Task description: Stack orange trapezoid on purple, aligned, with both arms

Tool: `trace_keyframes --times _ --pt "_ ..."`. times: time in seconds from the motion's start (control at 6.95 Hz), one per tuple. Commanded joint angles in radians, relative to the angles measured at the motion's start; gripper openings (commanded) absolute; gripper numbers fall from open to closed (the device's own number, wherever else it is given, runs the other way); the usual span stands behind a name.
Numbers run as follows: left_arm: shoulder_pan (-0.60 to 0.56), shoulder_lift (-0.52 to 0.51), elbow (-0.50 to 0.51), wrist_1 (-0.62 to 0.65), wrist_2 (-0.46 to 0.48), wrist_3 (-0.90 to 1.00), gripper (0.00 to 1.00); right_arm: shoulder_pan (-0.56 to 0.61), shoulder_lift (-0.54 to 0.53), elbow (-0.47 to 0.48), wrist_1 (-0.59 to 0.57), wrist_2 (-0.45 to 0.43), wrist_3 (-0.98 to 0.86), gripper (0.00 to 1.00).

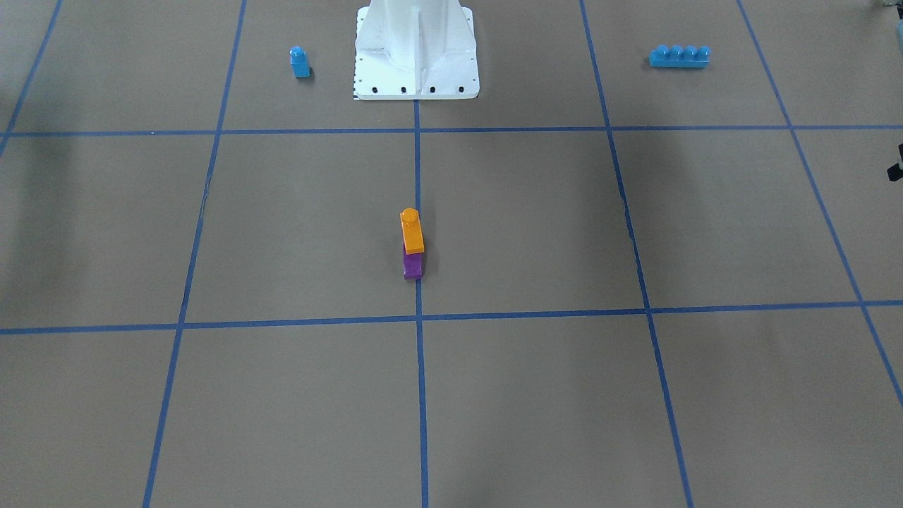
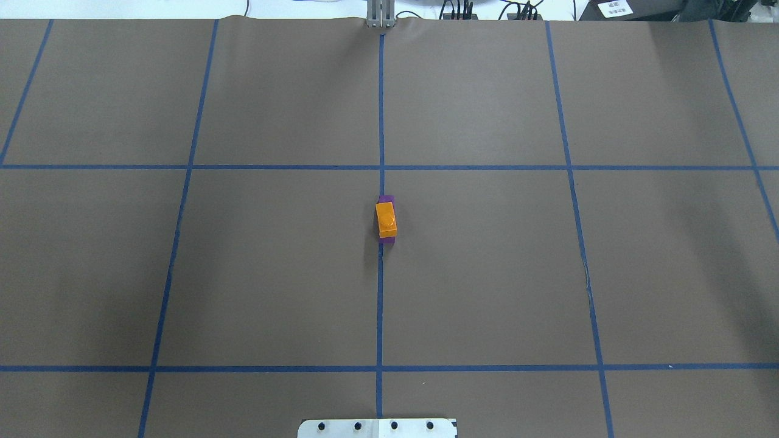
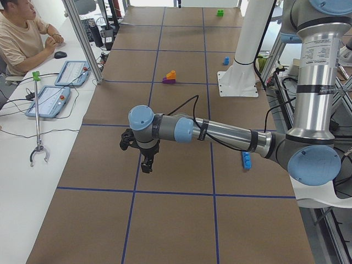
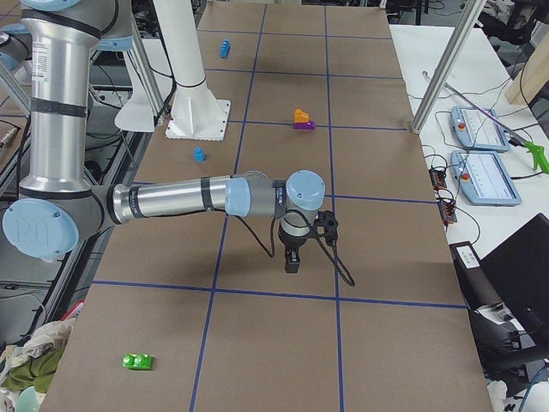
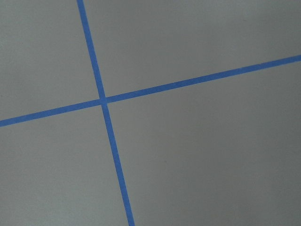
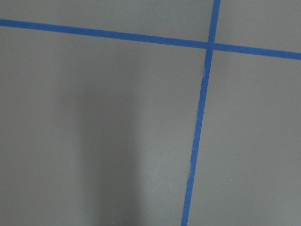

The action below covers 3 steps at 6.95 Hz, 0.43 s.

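Observation:
The orange trapezoid (image 1: 412,229) sits on top of the purple block (image 1: 413,267) at the table's middle, on the blue centre line. From overhead the orange block (image 2: 386,220) covers most of the purple one (image 2: 386,199), whose ends stick out. My left gripper (image 3: 146,164) hangs over the table far from the stack; I cannot tell whether it is open or shut. My right gripper (image 4: 292,259) hangs likewise at the other end, and I cannot tell its state either. Both wrist views show only brown table and blue tape.
A small blue single-stud block (image 1: 300,62) and a long blue four-stud brick (image 1: 679,56) lie either side of the white robot base (image 1: 416,70). A green block (image 4: 137,361) lies at the right end. An operator (image 3: 22,38) sits beside the table with tablets.

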Motion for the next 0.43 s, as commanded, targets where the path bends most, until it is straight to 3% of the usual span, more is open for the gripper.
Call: trace_keyframes --times 0.0,0.29 --pt "0.001 -0.007 0.000 -0.008 0.001 0.001 1.00 0.001 -0.001 -0.001 0.000 0.003 0.001 1.00" --pt "-0.002 0.005 0.007 -0.010 0.000 0.003 1.00 0.001 0.007 0.001 0.003 -0.001 -0.007 1.00"
